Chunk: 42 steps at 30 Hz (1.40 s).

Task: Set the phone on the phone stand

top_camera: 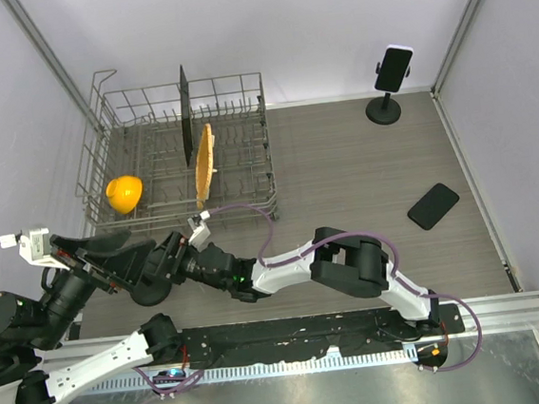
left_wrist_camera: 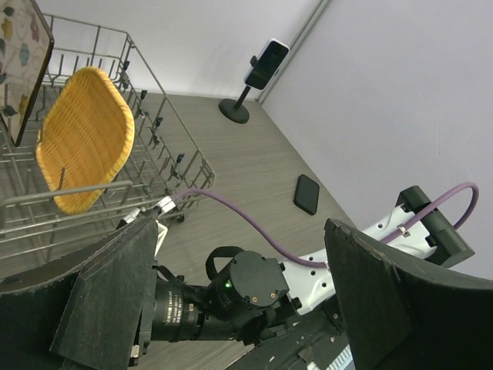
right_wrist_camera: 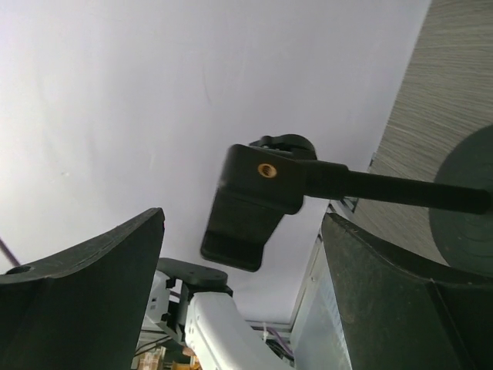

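A black phone (top_camera: 433, 205) lies flat on the wood table at the right; it also shows in the left wrist view (left_wrist_camera: 306, 193). The black phone stand (top_camera: 386, 105) stands at the far right corner, and its holder (top_camera: 394, 68) carries a dark slab with a light rim. The stand also shows in the left wrist view (left_wrist_camera: 262, 65). The right wrist view shows a second black stand, at the near left. My left gripper (top_camera: 127, 257) (left_wrist_camera: 239, 254) is open and empty at the near left. My right gripper (top_camera: 165, 260) (right_wrist_camera: 243, 293) is open and empty beside it. Both are far from the phone.
A wire dish rack (top_camera: 244, 138) at the far left holds a yellow woven plate (top_camera: 204, 160), a dark board (top_camera: 186, 115) and an orange bowl (top_camera: 124, 193). The right arm's wrist (left_wrist_camera: 231, 297) shows between my left fingers in the left wrist view. White walls close in the table.
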Tool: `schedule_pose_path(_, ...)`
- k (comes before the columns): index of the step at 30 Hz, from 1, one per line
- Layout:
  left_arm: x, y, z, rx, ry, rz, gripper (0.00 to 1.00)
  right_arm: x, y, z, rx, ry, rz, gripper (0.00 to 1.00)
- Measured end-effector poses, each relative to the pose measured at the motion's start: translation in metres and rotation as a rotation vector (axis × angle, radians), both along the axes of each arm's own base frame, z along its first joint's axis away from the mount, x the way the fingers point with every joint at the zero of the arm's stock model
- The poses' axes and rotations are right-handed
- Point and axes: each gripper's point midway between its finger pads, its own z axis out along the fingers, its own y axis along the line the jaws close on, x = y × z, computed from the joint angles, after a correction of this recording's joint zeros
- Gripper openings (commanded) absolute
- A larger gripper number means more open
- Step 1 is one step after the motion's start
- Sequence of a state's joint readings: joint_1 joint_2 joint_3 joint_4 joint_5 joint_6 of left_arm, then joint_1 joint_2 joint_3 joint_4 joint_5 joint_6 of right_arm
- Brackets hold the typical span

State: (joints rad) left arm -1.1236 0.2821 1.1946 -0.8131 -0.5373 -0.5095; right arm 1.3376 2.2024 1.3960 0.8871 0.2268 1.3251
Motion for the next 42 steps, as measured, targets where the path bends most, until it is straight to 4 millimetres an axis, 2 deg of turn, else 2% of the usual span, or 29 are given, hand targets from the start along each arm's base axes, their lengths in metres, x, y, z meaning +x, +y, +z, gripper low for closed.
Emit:
schedule_pose_path(4, -0.001, -0.001, 0.000, 0.012, -0.009, -0.011, 0.93, 0.002, 0.005, -0.009, -0.028, 0.020, -0.003, 0.77)
schedule_pose_path(8, -0.002, 0.000, 0.001, 0.017, -0.016, -0.015, 0.93, 0.004, 0.013, -0.003, -0.018, 0.029, -0.003, 0.73)
schedule_pose_path(10, -0.003, 0.002, 0.004, 0.016, -0.022, -0.016, 0.93, 0.004, 0.015, -0.001, -0.014, 0.035, -0.002, 0.67)
schedule_pose_path(13, -0.004, 0.004, 0.005, 0.027, -0.031, -0.014, 0.93, 0.008, 0.016, 0.000, -0.013, 0.046, -0.007, 0.63)
schedule_pose_path(16, -0.004, 0.006, 0.008, 0.034, -0.034, -0.013, 0.93, 0.010, 0.019, -0.004, -0.018, 0.058, -0.008, 0.49)
schedule_pose_path(17, -0.004, 0.006, 0.010, 0.034, -0.034, -0.012, 0.93, 0.011, 0.021, -0.006, -0.017, 0.066, -0.008, 0.32)
schedule_pose_path(19, -0.005, 0.007, 0.012, 0.032, -0.035, -0.012, 0.93, 0.011, 0.023, -0.008, -0.010, 0.080, -0.003, 0.21)
schedule_pose_path(20, -0.005, 0.008, 0.013, 0.030, -0.036, -0.012, 0.93, 0.012, 0.023, -0.008, -0.007, 0.085, -0.003, 0.09)
schedule_pose_path(21, -0.005, 0.008, 0.013, 0.030, -0.035, -0.011, 0.94, 0.012, 0.023, -0.008, -0.006, 0.089, -0.005, 0.03)
schedule_pose_path(22, -0.005, 0.008, 0.013, 0.031, -0.035, -0.011, 0.94, 0.012, 0.022, -0.009, -0.004, 0.086, -0.003, 0.00)
schedule_pose_path(24, -0.004, 0.006, 0.011, 0.036, -0.034, -0.012, 0.94, 0.011, 0.015, -0.008, 0.006, 0.079, -0.006, 0.00)
schedule_pose_path(27, -0.001, -0.003, 0.005, 0.069, -0.031, -0.020, 0.94, 0.008, -0.017, -0.009, -0.015, 0.055, -0.037, 0.00)
schedule_pose_path(32, 0.015, -0.041, -0.007, 0.187, -0.011, -0.042, 0.95, 0.003, -0.114, -0.010, -0.119, 0.012, -0.154, 0.00)
schedule_pose_path(33, 0.020, -0.053, -0.012, 0.218, -0.005, -0.048, 0.95, 0.003, -0.142, -0.011, -0.135, 0.010, -0.195, 0.00)
schedule_pose_path(38, 0.042, -0.105, -0.049, 0.380, 0.011, -0.087, 0.94, 0.005, -0.249, -0.012, -0.169, 0.006, -0.373, 0.00)
schedule_pose_path(42, 0.060, -0.141, -0.057, 0.443, -0.006, -0.103, 0.88, 0.011, -0.308, -0.013, -0.176, 0.004, -0.508, 0.00)
